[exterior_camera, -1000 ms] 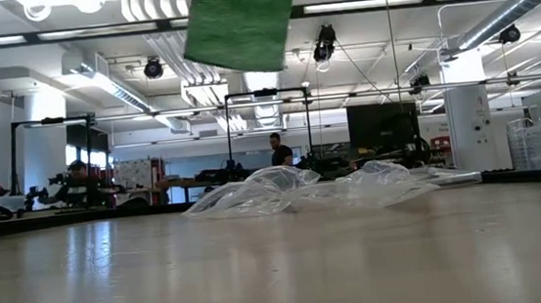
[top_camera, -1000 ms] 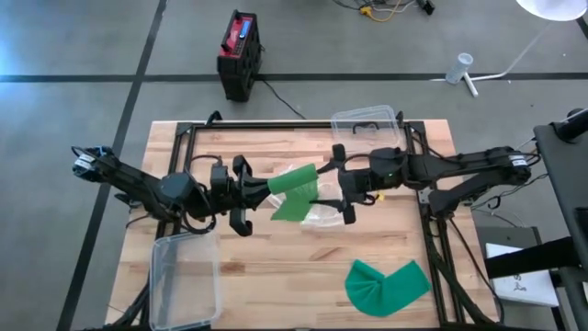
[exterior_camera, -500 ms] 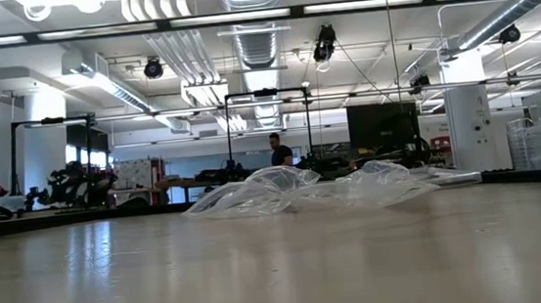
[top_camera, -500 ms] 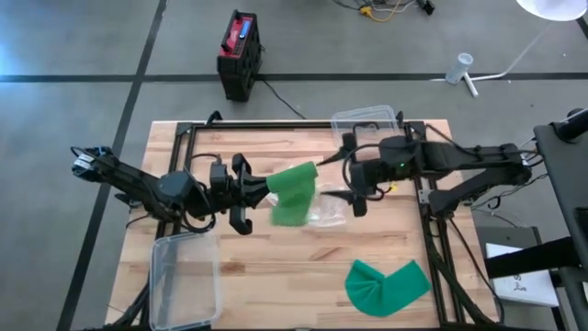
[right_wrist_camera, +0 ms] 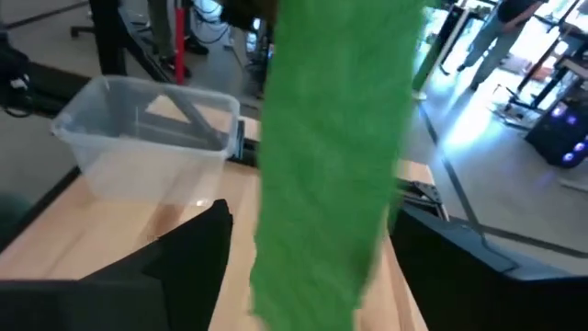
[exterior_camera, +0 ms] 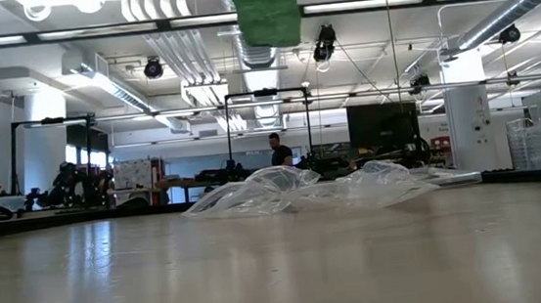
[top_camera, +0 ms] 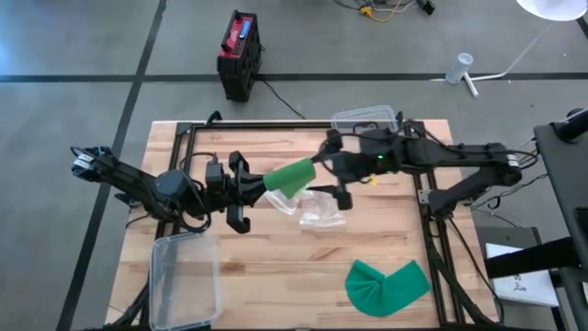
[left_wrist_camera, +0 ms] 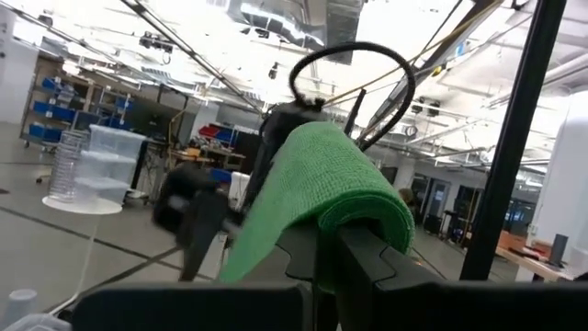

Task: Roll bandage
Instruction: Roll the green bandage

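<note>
High view first, and the left gripper (top_camera: 260, 185) is clamped on one end of the green bandage (top_camera: 289, 176), holding it in the air above the middle of the table (top_camera: 276, 276); the left wrist view confirms it, the cloth (left_wrist_camera: 312, 179) wound around the pinched dark fingers (left_wrist_camera: 367, 262) in a roll; the right gripper (top_camera: 333, 170) sits at the other end of the strip, its fingers spread either side of the cloth and not pressing it, as the right wrist view shows with the bandage (right_wrist_camera: 331, 156) hanging between the two dark fingers (right_wrist_camera: 184, 267); from the low view only the bottom edge of the strip (exterior_camera: 265, 10) dips in, well above the wood; beneath the strip lies a crumpled clear plastic bag (top_camera: 317, 210) near the table's centre; a second green bandage (top_camera: 386, 285) lies loosely folded near the front right corner; one clear bin (top_camera: 366, 124) stands at the back edge and another clear bin (top_camera: 186, 276) at the front left corner. As a judgement, the rolling is under way: the held strip is wound into a tube with a tail still hanging; the rest of the winding is left to do, and the second piece looks untouched.
</note>
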Motion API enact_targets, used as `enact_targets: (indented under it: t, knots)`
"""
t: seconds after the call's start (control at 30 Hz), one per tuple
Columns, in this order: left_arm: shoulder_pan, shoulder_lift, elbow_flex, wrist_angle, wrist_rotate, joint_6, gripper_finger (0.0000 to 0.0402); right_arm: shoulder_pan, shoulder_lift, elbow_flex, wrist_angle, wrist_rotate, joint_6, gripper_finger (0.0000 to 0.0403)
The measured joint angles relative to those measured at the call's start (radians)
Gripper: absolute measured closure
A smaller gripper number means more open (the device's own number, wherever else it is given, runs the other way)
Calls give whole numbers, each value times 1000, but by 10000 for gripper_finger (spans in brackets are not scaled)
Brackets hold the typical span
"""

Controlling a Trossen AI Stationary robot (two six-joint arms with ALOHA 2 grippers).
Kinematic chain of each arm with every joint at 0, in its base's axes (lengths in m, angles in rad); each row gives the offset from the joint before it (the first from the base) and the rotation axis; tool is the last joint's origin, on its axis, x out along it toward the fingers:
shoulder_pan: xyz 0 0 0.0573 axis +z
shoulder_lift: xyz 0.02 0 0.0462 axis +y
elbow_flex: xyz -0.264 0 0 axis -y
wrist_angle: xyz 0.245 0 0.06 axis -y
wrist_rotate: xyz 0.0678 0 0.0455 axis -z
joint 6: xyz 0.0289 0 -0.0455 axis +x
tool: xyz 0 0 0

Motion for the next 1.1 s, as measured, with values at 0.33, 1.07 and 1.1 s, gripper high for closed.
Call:
enact_targets:
  t: [0.33, 1.07, 1.1]
  knots:
    - [-1, -9, 0, 11, 6, -7, 395, -14, 104, 0, 44, -8, -34, 301]
    - [2, -55, -1, -53, -11, -7, 395, 63, 21, 0, -194, -70, -19, 402]
    - [4, -55, -1, -52, -12, -5, 395, 71, 19, 0, -195, -84, -17, 402]
